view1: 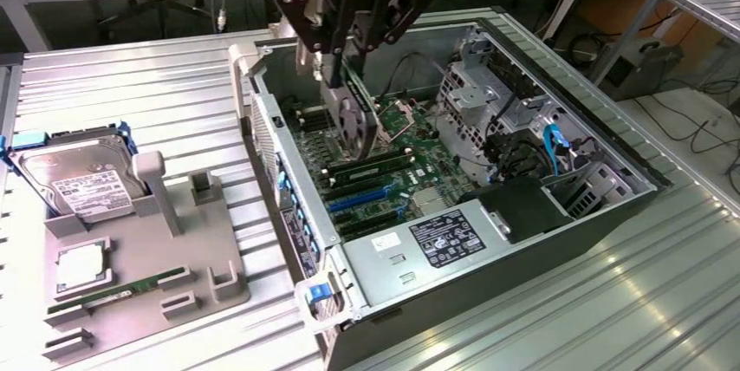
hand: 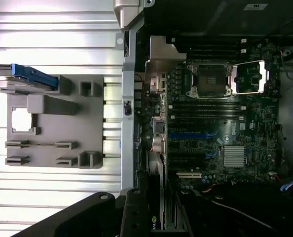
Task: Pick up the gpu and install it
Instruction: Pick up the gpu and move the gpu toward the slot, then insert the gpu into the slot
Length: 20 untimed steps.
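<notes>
Here the end effector grips the gpu (card on edge) above the motherboard in the open case; in the exterior view, the hard drive sits at the case's nine o'clock.

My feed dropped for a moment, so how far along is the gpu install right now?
Done: the gpu is off the grey tray and inside the open computer case. In hand: the gripper has its jaws shut on the card, holding it upright over the motherboard. Left: seating it; the card looks unseated and the blue slot stands bare.
</notes>
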Motion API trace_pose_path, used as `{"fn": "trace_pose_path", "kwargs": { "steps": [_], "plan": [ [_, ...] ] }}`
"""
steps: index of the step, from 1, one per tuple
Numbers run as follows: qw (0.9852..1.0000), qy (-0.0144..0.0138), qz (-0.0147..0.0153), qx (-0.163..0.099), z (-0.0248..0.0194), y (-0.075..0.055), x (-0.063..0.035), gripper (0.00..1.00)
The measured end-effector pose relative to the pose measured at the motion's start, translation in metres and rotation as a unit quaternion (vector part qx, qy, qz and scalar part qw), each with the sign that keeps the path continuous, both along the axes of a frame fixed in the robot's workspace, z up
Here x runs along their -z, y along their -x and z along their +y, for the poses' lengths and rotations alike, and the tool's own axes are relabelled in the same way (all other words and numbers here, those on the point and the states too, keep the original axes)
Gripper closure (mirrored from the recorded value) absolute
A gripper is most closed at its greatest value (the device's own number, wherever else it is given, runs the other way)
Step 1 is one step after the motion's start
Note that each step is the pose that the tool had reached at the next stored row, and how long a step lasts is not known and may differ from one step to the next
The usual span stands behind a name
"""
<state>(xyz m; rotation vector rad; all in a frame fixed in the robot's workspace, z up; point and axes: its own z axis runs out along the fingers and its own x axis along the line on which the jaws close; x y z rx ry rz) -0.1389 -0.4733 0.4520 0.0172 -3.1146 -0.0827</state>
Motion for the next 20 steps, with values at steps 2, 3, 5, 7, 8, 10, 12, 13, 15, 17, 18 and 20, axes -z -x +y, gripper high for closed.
{"fn": "trace_pose_path", "kwargs": {
  "steps": [2, 3, 5, 7, 8, 10, 12, 13, 15, 17, 18, 20],
  "plan": [
    [1.0, 0.0003, 0.0004, 0.0, 0.0007, -0.009, 0.0035, 0.74],
    [1.0, 0.0007, 0.0005, 0.0, 0.0012, -0.014, 0.0054, 0.74],
    [1.0, 0.0016, 0.0006, 0.0, 0.0025, -0.023, 0.009, 0.74],
    [1.0, 0.0031, 0.0006, 0.0, 0.0049, -0.034, 0.0136, 0.74],
    [1.0, 0.0034, 0.0006, 0.0, 0.006, -0.039, 0.0152, 0.74],
    [1.0, 0.0048, 0.0006, 0.0, 0.0106, -0.056, 0.0224, 0.74],
    [1.0, 0.0055, 0.0006, 0.0, 0.0128, -0.067, 0.0266, 0.74],
    [1.0, 0.0054, 0.0006, 0.0, 0.0136, -0.077, 0.0308, 0.74],
    [1.0, 0.0056, 0.0006, 0.0, 0.0137, -0.094, 0.041, 0.74],
    [1.0, 0.0055, 0.001, 0.0, 0.0137, -0.098, 0.0482, 0.74],
    [1.0, 0.0055, 0.001, 0.001, 0.0137, -0.098, 0.0482, 0.74],
    [1.0, 0.0055, 0.001, 0.001, 0.0136, -0.098, 0.0482, 0.74]
  ]
}}
